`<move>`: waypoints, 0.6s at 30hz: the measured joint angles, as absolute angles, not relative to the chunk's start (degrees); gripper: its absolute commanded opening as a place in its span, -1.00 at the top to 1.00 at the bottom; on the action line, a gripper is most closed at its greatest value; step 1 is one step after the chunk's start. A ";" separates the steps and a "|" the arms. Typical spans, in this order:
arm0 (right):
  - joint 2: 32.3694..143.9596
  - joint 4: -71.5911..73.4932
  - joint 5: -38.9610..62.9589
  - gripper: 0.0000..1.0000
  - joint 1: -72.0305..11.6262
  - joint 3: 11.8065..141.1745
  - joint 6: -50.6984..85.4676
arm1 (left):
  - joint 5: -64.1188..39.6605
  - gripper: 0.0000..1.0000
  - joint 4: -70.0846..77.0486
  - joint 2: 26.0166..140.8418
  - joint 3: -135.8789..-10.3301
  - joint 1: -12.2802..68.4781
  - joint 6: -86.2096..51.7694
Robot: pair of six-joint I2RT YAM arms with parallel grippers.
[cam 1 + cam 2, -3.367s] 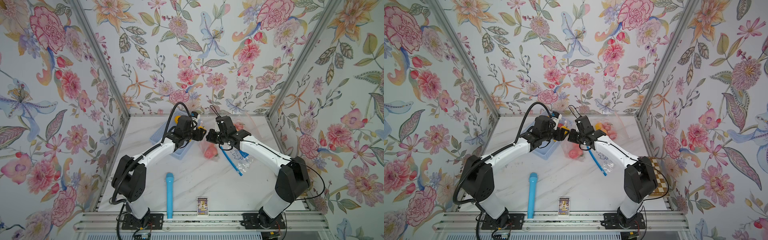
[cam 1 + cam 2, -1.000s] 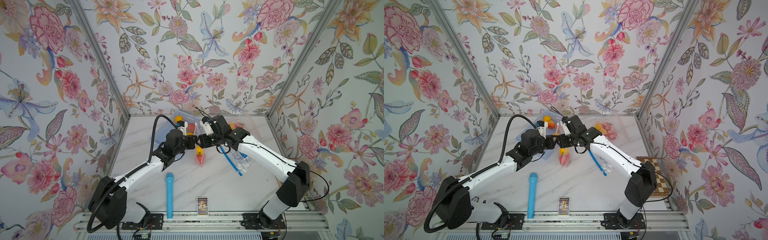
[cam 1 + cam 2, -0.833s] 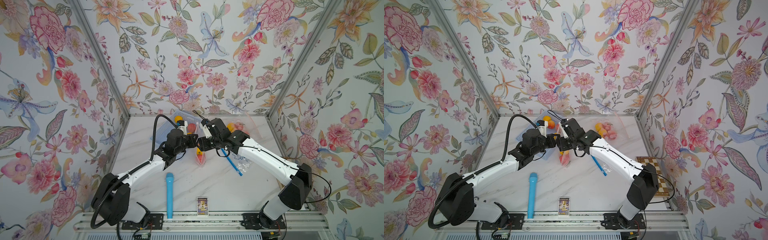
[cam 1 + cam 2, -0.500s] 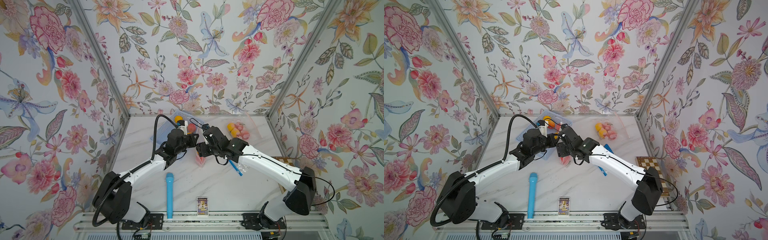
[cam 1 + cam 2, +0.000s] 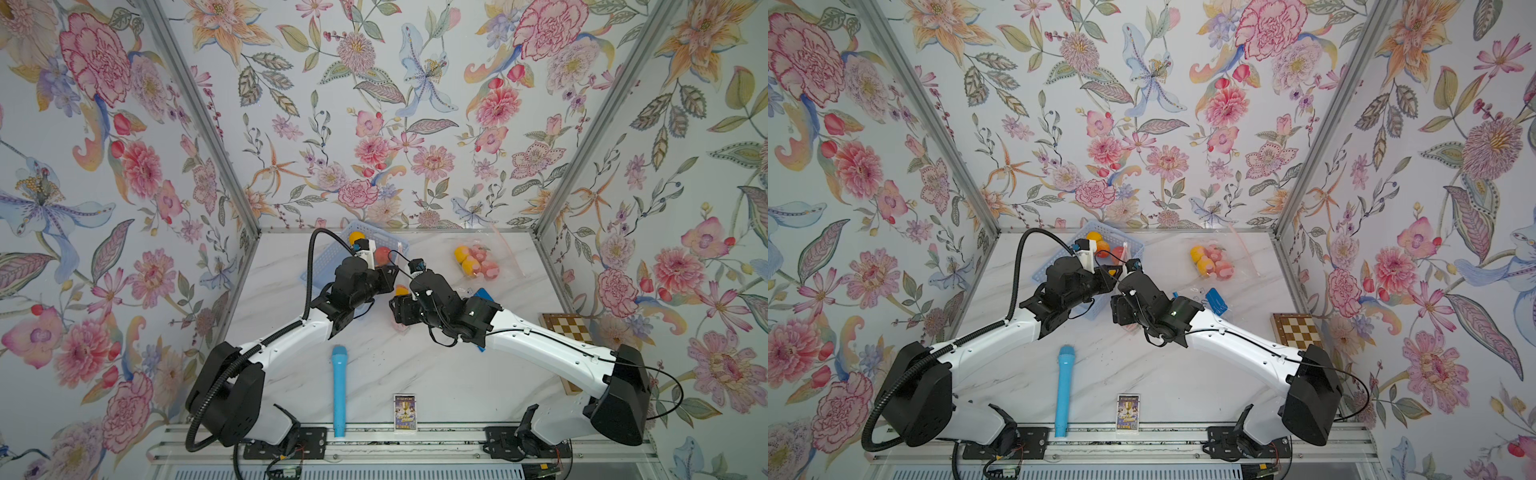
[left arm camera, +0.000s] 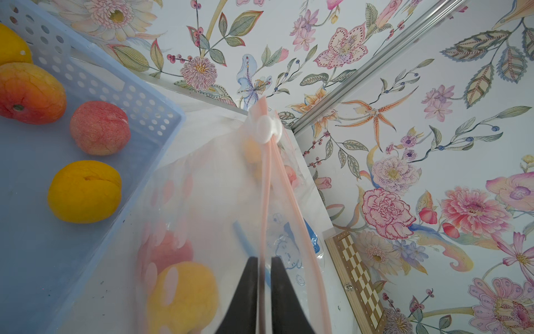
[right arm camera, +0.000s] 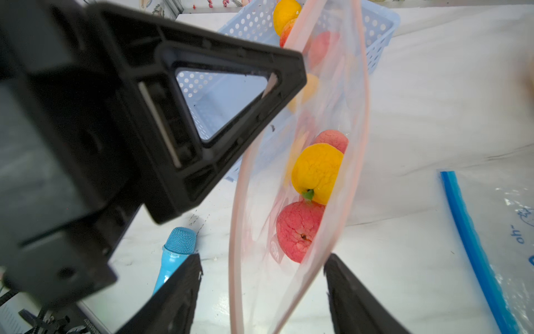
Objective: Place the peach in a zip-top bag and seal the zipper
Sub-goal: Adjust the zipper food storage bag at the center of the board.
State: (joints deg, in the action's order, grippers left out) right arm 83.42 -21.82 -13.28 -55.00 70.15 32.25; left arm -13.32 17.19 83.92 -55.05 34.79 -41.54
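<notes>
Peach [image 7: 297, 231], pink-red, sits low inside the clear bag [image 7: 265, 185], under a yellow fruit [image 7: 316, 173] and a second pink fruit [image 7: 332, 138]. The placing half of the task thus looks done, and sealing is judged the step in hand. The bag's mouth gapes: in the left wrist view its two pink zipper strips [image 6: 265, 188] part from a white slider [image 6: 268, 130] at the far end and spread toward the left tool [image 6: 263, 260]. To seal well, that tool should hold its pinch and keep the rim taut. The right tool [image 7: 263, 257] should take the slider squarely, not the film, and draw it straight along the track toward the pinched end. Slack or a sideways pull would probably buckle the strips or derail the slider. The slider does not show in the right wrist view, so the reach to it cannot be judged there.

Left tool: closed on one zipper strip; the other strip passes beside its fingers [image 6: 251, 289]. Right tool: open, jaws wide apart and straddling the mouth of the bag, gripping nothing. The peach lies below both tools, deep in the bag and apart from either; the right tool looks down on it through the open mouth. Whether the bag's bottom rests on the desk [image 5: 415, 374] cannot be told. Just beside the bag stands a blue basket [image 6: 86, 78] with more fruit. A blue microphone [image 7: 176, 245] lies on the desk nearer the arms' bases.
</notes>
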 measured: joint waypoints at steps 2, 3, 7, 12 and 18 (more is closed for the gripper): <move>84.09 -21.39 -14.46 -0.25 -55.11 70.17 32.45 | -13.34 0.68 17.54 84.18 -55.05 34.79 -41.78; 84.66 -21.28 -15.07 -0.21 -55.18 70.22 32.47 | -13.39 0.65 17.78 84.34 -55.05 34.79 -41.93; 87.44 -21.61 -17.65 0.19 -55.61 71.29 32.05 | -13.58 0.42 18.24 84.51 -55.05 34.76 -42.35; 88.25 -22.57 -19.14 1.00 -55.22 72.51 31.00 | -14.50 -0.15 19.31 84.27 -55.02 33.63 -42.78; 87.42 -24.47 -15.70 1.00 -51.81 73.23 24.84 | -14.59 -0.60 19.44 78.81 -53.30 28.95 -41.08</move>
